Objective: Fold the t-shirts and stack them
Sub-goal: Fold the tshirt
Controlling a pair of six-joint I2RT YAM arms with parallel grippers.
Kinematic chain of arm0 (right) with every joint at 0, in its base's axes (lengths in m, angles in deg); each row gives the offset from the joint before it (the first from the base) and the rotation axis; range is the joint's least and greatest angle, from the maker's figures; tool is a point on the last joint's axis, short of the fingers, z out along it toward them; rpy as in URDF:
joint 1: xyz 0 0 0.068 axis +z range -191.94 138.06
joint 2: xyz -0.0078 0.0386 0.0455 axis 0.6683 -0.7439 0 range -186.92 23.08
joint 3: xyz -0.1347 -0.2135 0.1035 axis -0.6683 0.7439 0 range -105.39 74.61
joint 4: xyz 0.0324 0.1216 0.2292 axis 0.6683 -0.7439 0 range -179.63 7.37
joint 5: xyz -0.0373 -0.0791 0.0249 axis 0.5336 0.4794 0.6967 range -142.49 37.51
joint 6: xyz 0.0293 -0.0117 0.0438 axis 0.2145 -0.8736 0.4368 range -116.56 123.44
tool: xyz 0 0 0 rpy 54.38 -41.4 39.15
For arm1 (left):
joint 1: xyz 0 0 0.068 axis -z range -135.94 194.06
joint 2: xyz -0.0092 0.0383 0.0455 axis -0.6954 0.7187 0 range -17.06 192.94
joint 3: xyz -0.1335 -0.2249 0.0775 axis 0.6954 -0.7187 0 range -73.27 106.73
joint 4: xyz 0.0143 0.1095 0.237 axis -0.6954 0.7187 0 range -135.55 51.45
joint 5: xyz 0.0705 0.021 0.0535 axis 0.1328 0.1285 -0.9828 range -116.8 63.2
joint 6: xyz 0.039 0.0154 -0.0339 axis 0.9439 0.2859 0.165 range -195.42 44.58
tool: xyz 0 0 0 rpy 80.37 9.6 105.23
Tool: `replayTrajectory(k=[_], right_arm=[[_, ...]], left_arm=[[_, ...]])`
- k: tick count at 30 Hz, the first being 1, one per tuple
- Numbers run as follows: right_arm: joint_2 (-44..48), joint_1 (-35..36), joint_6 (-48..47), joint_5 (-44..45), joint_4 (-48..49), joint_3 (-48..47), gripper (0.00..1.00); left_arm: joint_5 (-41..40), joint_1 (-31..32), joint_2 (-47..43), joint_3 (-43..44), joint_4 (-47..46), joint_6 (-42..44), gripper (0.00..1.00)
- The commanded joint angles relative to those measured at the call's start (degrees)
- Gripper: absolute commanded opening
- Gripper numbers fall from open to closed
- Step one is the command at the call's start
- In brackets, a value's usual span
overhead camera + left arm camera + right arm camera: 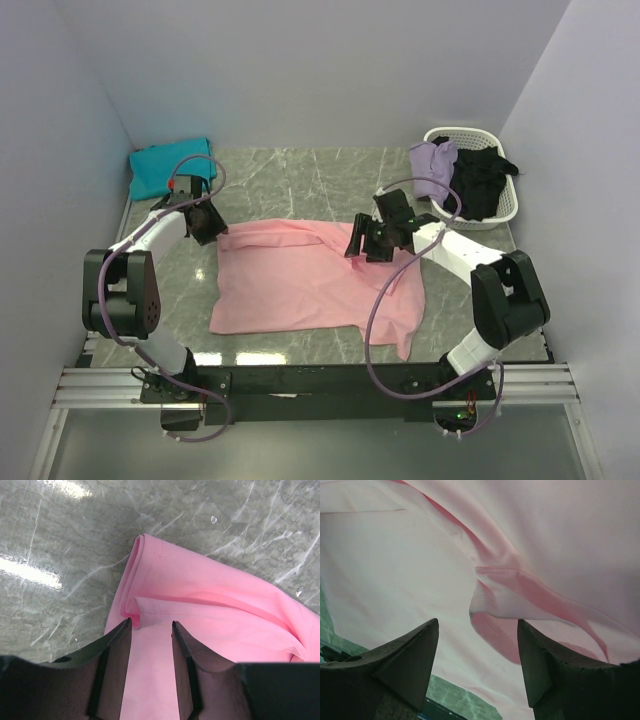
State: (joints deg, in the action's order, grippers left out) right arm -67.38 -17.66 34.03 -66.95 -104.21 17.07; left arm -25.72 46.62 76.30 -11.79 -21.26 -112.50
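Two grippers hang over the pink t-shirt (300, 280), which lies spread at the centre of the top view on the marble table (300, 170). The left gripper (150, 630) keeps a narrow gap, tips at a folded corner, nothing pinched. The right gripper (477, 630) gapes wide above a wrinkle, empty. At upper left sits the teal t-shirt (170, 165). At upper right, the white basket (505, 205) holds the lavender t-shirt (432, 165) and the black t-shirt (480, 180).
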Motion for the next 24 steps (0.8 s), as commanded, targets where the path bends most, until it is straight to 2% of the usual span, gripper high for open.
replayTrajectory(k=[1,5,10,11,15,18,19,24], right_arm=[[-2.44,0.78,-0.35,-0.04,1.81,-3.01,0.70],[-4.99,1.57,-1.49,0.13,0.85,-5.12,0.63],[-6.66,4.02,-2.55,4.43,-1.18,-7.32,0.52],[-6.58,4.46,-2.73,5.31,-1.35,-7.32,0.45],[-7.63,5.87,-3.25,7.69,-4.07,-8.29,0.33],[-6.76,7.19,-3.25,9.62,-3.91,-6.19,0.12],[-6.49,7.37,-3.17,9.71,-3.73,-5.66,0.02],[-3.86,9.21,-4.22,8.84,-5.30,-3.20,0.00]], left_arm=[[0.76,0.24,-0.81,0.23,-1.09,0.87,0.43],[0.41,0.24,-0.99,0.14,-1.00,0.96,0.43],[-0.11,0.24,-0.81,0.40,-0.74,1.05,0.43],[0.06,0.24,-0.73,0.40,-0.83,1.05,0.43],[0.41,0.24,-0.37,0.32,-1.00,1.05,0.43],[0.59,0.24,-0.20,0.14,-1.00,1.13,0.43],[0.59,0.24,-0.20,0.14,-1.09,1.13,0.43],[0.50,0.24,-0.28,0.23,-0.92,1.13,0.43]])
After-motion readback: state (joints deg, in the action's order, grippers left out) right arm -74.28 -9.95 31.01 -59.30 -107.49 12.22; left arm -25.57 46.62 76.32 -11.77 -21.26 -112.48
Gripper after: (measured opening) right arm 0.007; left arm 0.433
